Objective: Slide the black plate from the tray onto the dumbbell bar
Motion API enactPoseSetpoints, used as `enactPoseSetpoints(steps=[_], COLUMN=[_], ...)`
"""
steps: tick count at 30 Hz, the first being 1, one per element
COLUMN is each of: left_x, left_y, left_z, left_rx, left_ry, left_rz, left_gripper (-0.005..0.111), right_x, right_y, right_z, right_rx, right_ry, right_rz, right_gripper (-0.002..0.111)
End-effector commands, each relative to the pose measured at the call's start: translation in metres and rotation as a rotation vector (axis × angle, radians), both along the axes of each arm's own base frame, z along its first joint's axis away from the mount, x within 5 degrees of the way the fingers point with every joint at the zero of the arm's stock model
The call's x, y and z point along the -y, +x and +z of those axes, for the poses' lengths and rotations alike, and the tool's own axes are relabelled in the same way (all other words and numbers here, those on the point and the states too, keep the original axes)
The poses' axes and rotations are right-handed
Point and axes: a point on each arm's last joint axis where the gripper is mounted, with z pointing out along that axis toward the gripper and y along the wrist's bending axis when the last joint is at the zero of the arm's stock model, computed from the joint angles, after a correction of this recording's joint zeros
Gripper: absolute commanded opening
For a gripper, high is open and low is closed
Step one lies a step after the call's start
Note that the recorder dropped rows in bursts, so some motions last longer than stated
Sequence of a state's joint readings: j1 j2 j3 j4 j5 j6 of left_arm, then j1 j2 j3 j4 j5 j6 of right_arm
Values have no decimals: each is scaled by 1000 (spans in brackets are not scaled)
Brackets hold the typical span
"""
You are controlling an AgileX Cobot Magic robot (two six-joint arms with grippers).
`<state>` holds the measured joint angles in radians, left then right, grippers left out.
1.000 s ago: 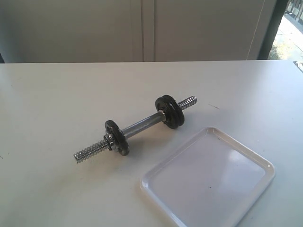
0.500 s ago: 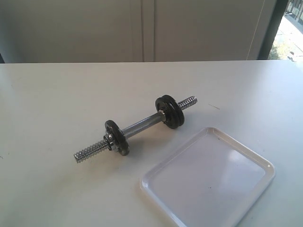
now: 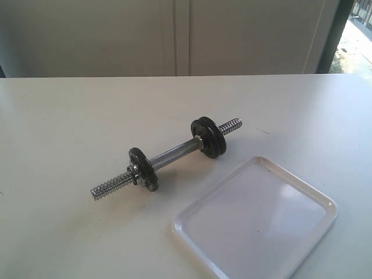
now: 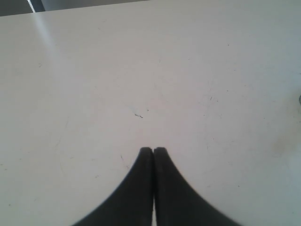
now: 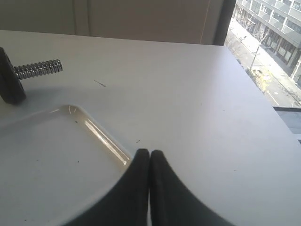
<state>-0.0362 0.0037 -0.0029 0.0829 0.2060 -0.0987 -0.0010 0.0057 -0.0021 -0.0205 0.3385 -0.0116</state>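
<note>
Exterior view: the dumbbell bar (image 3: 174,154) lies on the white table (image 3: 70,116), its long axis running from the lower left of the frame up to the right of centre. Both threaded ends stick out free. A pair of black discs (image 3: 209,138) sits on the upper-right end. A single black disc (image 3: 142,168) with a silver collar nut (image 3: 134,174) sits on the lower-left end.

The tray (image 3: 256,224) fills the lower right of the frame, just beside the bar and apart from it, and no disc shows on it. The black plate is therefore probably already on the bar, likely as one of the pair at the upper-right end. Which of the two it is cannot be told from here.

Neither arm appears in this view. In the right wrist view, the right gripper (image 5: 149,152) has its jaws pressed together on nothing. It hangs at the tray's corner rim, with the bar's threaded end (image 5: 37,69) and a disc at the upper left of that frame. The left gripper (image 4: 153,149) is likewise closed and empty, with only bare table ahead of it.

So the right arm is the nearer one, and the bar's free end lies beyond the tray from it. Any further seating of the plate would run along the bar's axis.
</note>
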Motion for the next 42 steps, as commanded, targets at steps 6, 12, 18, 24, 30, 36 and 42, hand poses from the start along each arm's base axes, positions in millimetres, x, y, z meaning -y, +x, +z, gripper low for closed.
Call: enactPoseSetpoints(steps=[6, 12, 18, 24, 30, 36, 42], left_x=[-2, -4, -4, -4, -4, -4, -4], left_y=[0, 0, 0, 0, 0, 0, 0], left_z=[-1, -1, -1, -1, -1, -1, -1], left_rx=[3, 3, 3, 3, 3, 3, 3], left_ry=[-9, -9, -9, -9, -9, -9, -9], left_rz=[41, 74, 74, 74, 74, 74, 74], left_gripper=[0, 0, 0, 0, 0, 0, 0], right_x=[0, 0, -1, -1, -3, -3, -3], right_y=[0, 0, 0, 0, 0, 0, 0], right_z=[0, 0, 0, 0, 0, 0, 0], right_rx=[7, 6, 6, 6, 5, 5, 5], right_ry=[5, 13, 13, 13, 13, 13, 13], right_rz=[-9, -11, 10, 15, 47, 47, 47], right_gripper=[0, 0, 0, 0, 0, 0, 0])
